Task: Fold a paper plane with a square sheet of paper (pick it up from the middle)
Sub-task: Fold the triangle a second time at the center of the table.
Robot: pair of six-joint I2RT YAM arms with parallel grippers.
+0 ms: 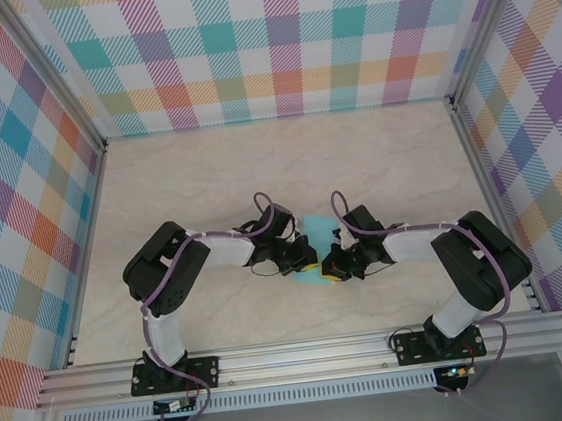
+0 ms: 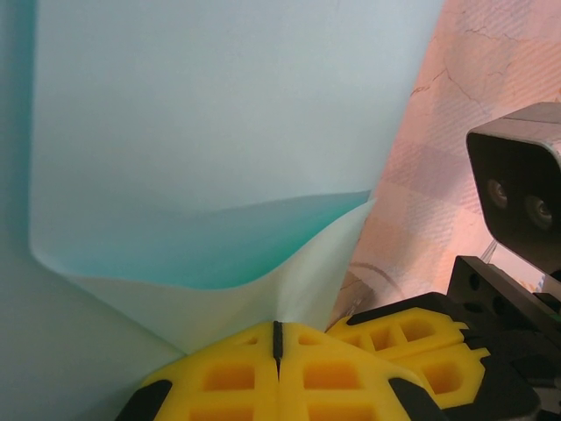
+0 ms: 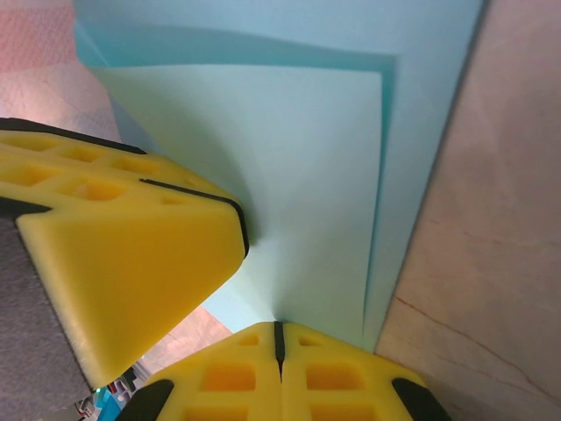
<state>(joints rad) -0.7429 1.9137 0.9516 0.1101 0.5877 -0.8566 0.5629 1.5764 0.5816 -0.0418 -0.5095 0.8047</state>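
I am pinching the square sheet of paper with both sets of jaws at once. My left jaws are pressed together. Their yellow pads are meeting along a thin dark seam at the bottom centre of the left wrist view, and the paper is coming straight out of that seam. My right jaws are pressed together the same way, and their pads are closing on the sheet at the bottom centre of the right wrist view.

In the top view the sheet is sitting in the middle of the frame, over the pale table, where my 2 arms are meeting nose to nose. It is running up and down the frame. Its lower end is caught between the 2 pairs of jaws, and the rest is reaching toward the top of the frame. From each wrist it is lying dead ahead and rising to the top edge.

The right wrist view is showing 2 layers, a paler panel over a deeper turquoise one. In the left wrist view a flap is curling in a soft bow across the middle. I am judging that a fold is begun and no dart shape is made yet. I cannot tell whether the sheet is resting on the table or lifted.

Neither arm is nearer, since both are gripping the same lower end, with the left pads just beside the right ones. I am judging that the coming move turns on this. With both grips so close, pulling apart is risking a tear.
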